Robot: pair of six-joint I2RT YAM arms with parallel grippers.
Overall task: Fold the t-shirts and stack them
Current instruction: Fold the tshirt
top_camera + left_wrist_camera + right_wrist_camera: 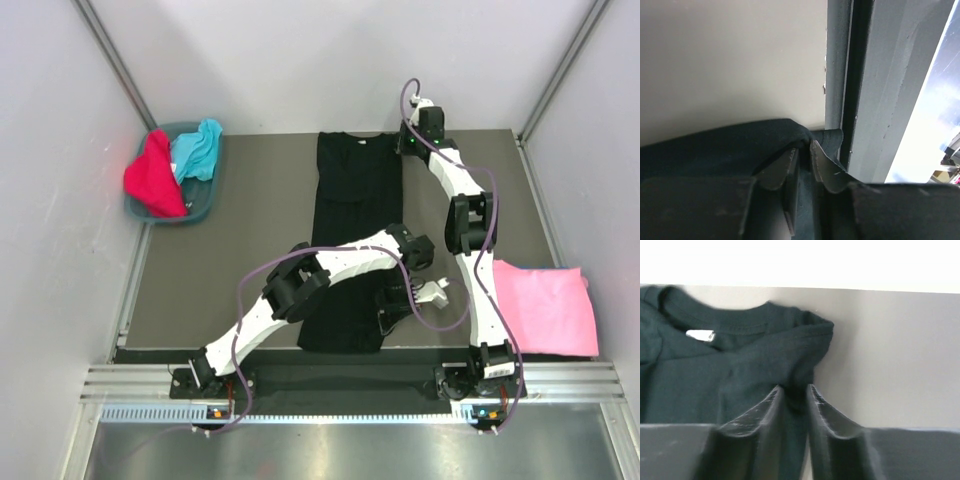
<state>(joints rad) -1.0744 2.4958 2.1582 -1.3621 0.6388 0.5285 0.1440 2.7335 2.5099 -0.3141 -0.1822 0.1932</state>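
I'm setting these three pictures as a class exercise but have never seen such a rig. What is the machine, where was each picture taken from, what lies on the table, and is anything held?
The machine is two robot arms bolted at the near edge of the table. One picture looks down from above and behind them; the others come from wrist cameras. On the table lies a black t-shirt, folded into a long strip. A folded pink t-shirt lies at the right; a basket at the far left holds a red t-shirt and a turquoise t-shirt. The left pincer has the black cloth's edge between its fingers, the right pincer its shoulder by the collar. Whether they grip, I cannot tell.
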